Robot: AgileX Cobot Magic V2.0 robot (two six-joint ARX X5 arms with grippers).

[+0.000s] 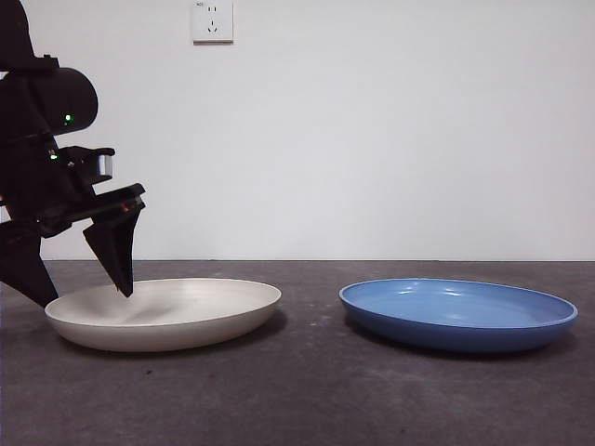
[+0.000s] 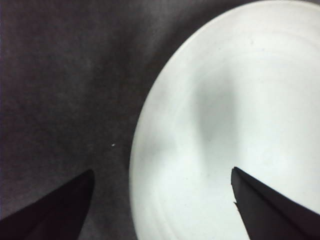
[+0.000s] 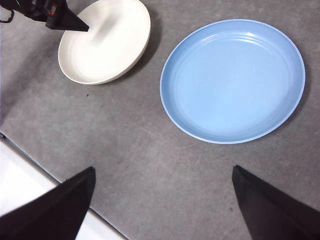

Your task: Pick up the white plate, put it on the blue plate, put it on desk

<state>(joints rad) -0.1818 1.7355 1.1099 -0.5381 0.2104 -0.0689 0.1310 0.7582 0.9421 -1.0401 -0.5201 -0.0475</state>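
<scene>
The white plate (image 1: 167, 311) lies flat on the desk (image 1: 307, 390) at the left, and the blue plate (image 1: 457, 311) lies beside it at the right, a gap between them. My left gripper (image 1: 85, 297) is open and straddles the white plate's left rim, one jaw inside the plate and one outside. In the left wrist view the white plate (image 2: 240, 100) has its rim between the jaws of the left gripper (image 2: 162, 171). High over the desk my right gripper (image 3: 163, 169) hangs open and empty, looking down on the blue plate (image 3: 232, 80) and the white plate (image 3: 107, 45).
A white wall with a socket (image 1: 212, 20) stands behind the desk. In the right wrist view the desk's edge runs along a white strip (image 3: 30, 200) near the right gripper's jaw.
</scene>
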